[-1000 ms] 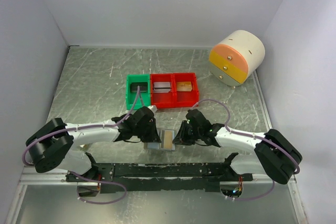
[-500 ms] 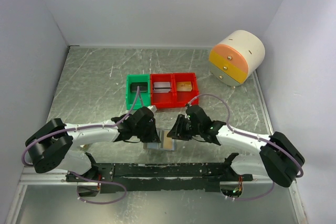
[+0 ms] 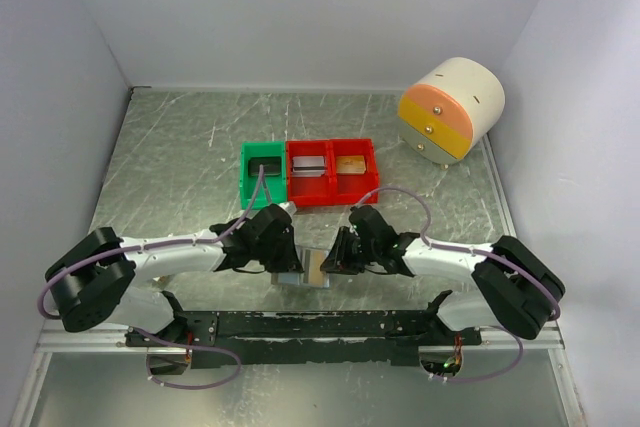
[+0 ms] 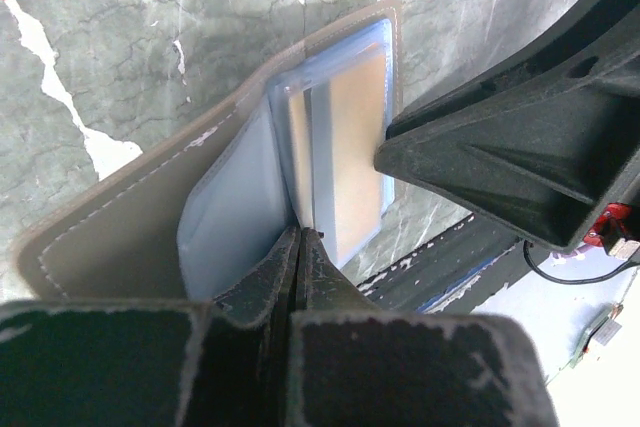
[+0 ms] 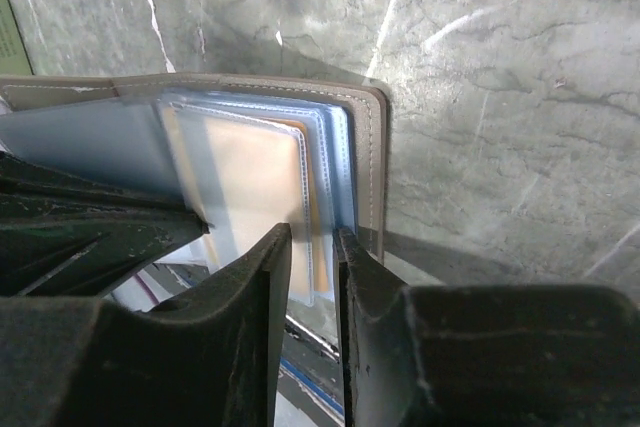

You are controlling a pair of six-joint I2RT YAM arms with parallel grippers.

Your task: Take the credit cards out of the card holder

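**Card holder (image 4: 120, 237), opened flat.** It lies pockets upward near the front edge of the table (image 3: 180, 147). Its long axis runs left to right and its fold runs front to back. An orange credit card (image 5: 250, 187) sits in a pale blue pocket on the right panel. The table is scratched grey, enclosed by white walls (image 3: 300, 7) on three sides. The left gripper (image 4: 300, 232) is closed, with its tips at the fold of the pockets. The right gripper (image 5: 312, 237) has its jaws a narrow gap apart and straddles the pocket edges of the right panel.

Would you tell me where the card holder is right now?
In the top view the card holder lies open at the near centre of the table, between the left pincer and right pincer.
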